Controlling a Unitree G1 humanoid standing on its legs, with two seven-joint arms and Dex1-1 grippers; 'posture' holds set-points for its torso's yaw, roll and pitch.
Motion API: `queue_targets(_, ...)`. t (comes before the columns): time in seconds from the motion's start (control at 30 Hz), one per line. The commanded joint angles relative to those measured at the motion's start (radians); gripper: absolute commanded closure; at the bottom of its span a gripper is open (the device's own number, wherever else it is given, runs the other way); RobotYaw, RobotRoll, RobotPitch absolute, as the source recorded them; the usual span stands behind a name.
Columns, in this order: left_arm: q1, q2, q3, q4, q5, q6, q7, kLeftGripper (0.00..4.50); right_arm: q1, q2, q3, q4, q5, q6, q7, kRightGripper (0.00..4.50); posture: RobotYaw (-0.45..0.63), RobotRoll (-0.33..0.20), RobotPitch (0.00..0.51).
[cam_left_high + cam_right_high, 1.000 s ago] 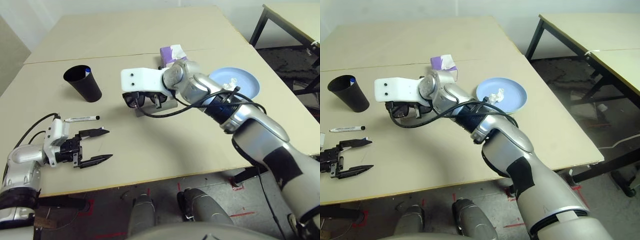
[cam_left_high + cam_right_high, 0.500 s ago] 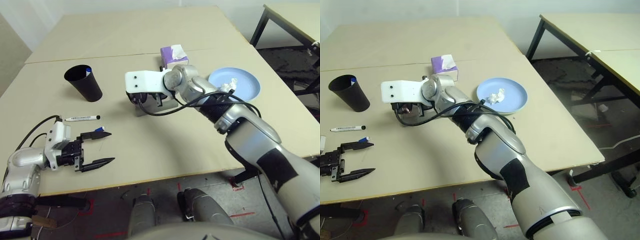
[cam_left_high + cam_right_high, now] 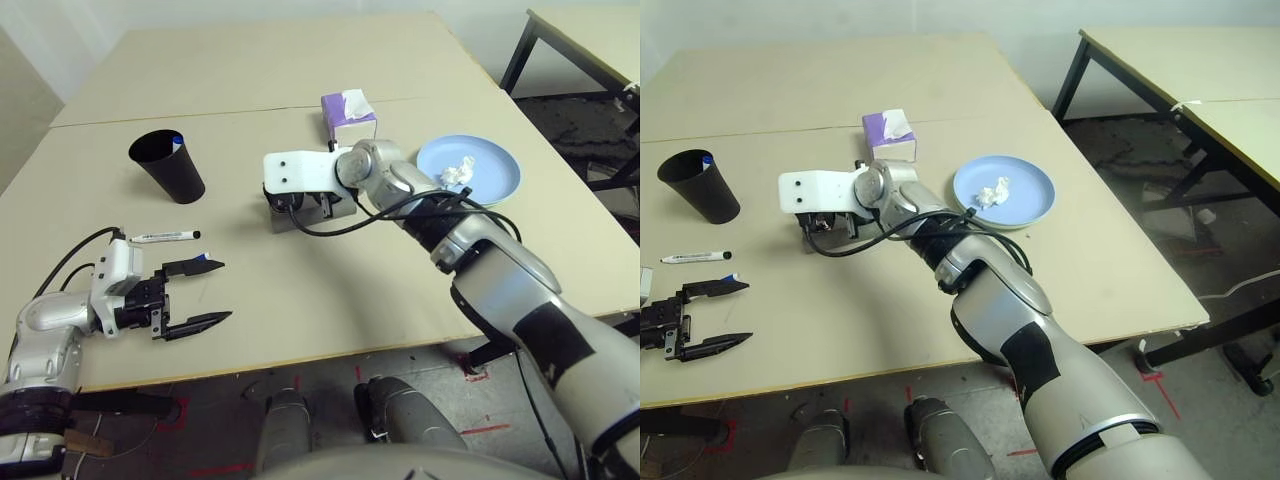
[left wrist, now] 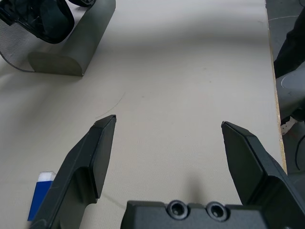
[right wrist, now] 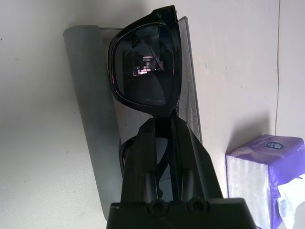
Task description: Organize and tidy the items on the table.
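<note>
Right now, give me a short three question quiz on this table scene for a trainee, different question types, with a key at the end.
1. True or false: the right gripper is shut on the black sunglasses above the grey glasses case.
2. Multiple choice: where is the crumpled white tissue? A) in the black cup B) on the light blue plate C) beside the black-capped marker
3. Fill in: the left gripper stands ____, holding nothing, near the marker with the black cap.

Key
1. True.
2. B, on the light blue plate; the black cup holds a blue-capped marker.
3. Open.
</note>
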Motion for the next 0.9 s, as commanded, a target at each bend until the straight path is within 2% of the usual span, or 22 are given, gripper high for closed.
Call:
queue_targets(0.03, 0.010, -0.009, 0.006, 0.010, 0.005, -0.007, -0.004, 0.00, 0.026, 0.007, -0.009, 0.036, -0.021, -0.015, -0.008, 4.33, -0.05, 0.000, 0.141)
queue_targets(0.9, 0.045, -0.026, -0.001, -0.051, 0.003, 0.021, 0.020, 0.00, 0.007, 0.032, -0.034, 0.123, -0.080, -0.131, -0.076, 4.33, -0.05, 0.000, 0.145)
